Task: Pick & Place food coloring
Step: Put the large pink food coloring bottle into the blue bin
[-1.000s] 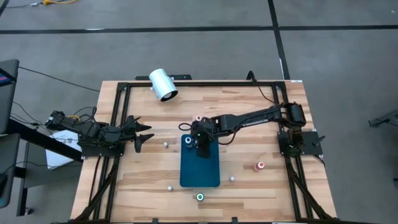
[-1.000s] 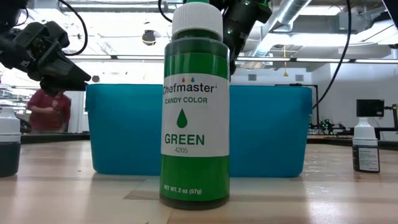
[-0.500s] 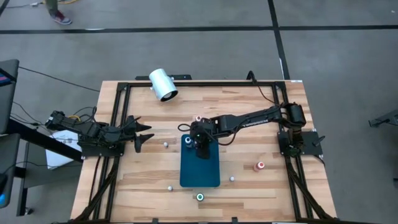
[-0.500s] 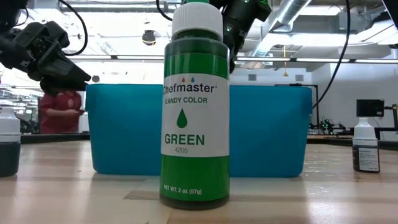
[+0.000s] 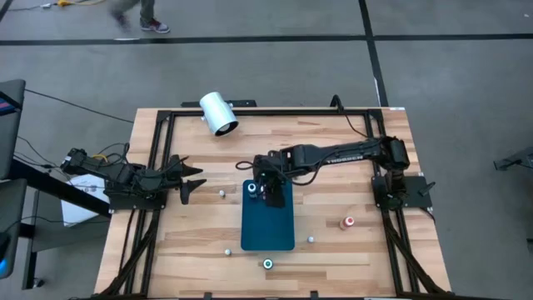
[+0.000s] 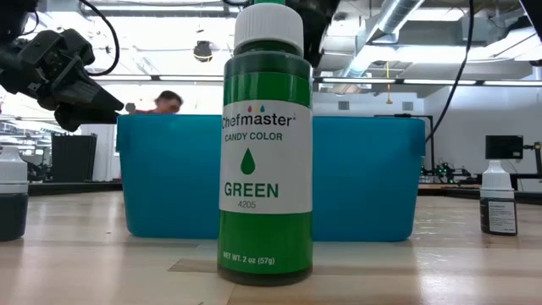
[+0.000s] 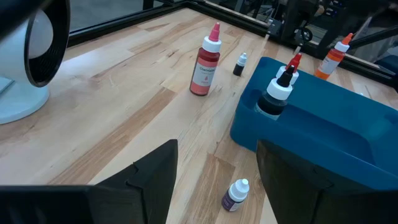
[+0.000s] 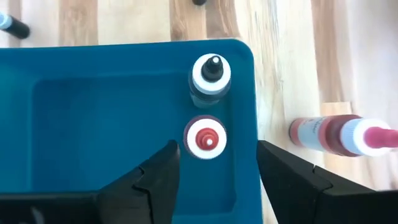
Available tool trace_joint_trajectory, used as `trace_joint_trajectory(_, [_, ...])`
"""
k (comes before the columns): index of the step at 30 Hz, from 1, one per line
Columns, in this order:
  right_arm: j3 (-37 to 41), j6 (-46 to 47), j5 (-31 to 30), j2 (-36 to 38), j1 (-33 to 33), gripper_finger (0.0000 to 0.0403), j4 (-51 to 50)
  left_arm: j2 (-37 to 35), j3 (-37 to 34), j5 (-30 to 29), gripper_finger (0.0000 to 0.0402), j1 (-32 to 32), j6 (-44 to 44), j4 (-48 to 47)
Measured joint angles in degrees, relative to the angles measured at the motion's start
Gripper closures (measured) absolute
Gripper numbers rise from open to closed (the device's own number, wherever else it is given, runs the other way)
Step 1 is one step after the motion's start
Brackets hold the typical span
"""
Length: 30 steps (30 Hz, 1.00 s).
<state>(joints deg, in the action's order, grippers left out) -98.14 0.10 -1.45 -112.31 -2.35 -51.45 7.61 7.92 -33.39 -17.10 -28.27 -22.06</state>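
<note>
The left pincer (image 5: pixel 193 179) waits over the left side of the wooden surface (image 5: pixel 333 242), its two dark fingers (image 7: pixel 152 180) spread with nothing between them. Ahead of it, a small purple-bodied bottle with a white cap (image 7: pixel 235 194) stands on the boards just past its tips, and a red bottle with a pink tip (image 7: pixel 206 60) stands farther out, beside the blue bin (image 7: pixel 348 146). A white cylinder (image 5: pixel 218 113) tilts above its round white base at the far edge of the surface, off to one side of this pincer.

The right pincer (image 5: pixel 268 188) hangs over the far end of the blue bin, fingers (image 8: pixel 155 177) parted and empty. Directly below it, inside the bin's corner, stand two bottles of food coloring: one with a red cap (image 8: pixel 206 138) under the gap between the fingers, and one with a white collar and black tip (image 8: pixel 211 72) touching it. Outside the bin wall, a pink-capped bottle (image 8: pixel 339 136) stands upright on the boards.

Nearest the low camera, a green bottle with a white cap (image 6: pixel 265 144) stands upright in front of the bin. To the right of the right pincer, an orange bottle (image 5: pixel 349 222) stands alone, well apart.
</note>
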Motion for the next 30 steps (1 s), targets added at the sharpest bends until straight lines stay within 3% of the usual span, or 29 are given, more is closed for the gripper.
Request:
trace_joint_trajectory(6, [-3.8, -4.8, -0.2, 0.0, 1.1, 0.0218, -5.4, 0.0, 0.0, 0.0, 0.0193, 0.0, 0.0, 0.0])
trace_joint_trajectory(16, [-7.6, -5.1, -0.1, 0.0, 3.5, 0.0233, -17.2, 0.0, 0.0, 0.0, 0.0193, 0.0, 0.0, 0.0])
trace_joint_trajectory(30, [-7.9, -9.7, 0.0, 0.0, 4.9, 0.0233, -14.6, 0.0, 0.0, 0.0, 0.0193, 0.0, -2.4, 0.0])
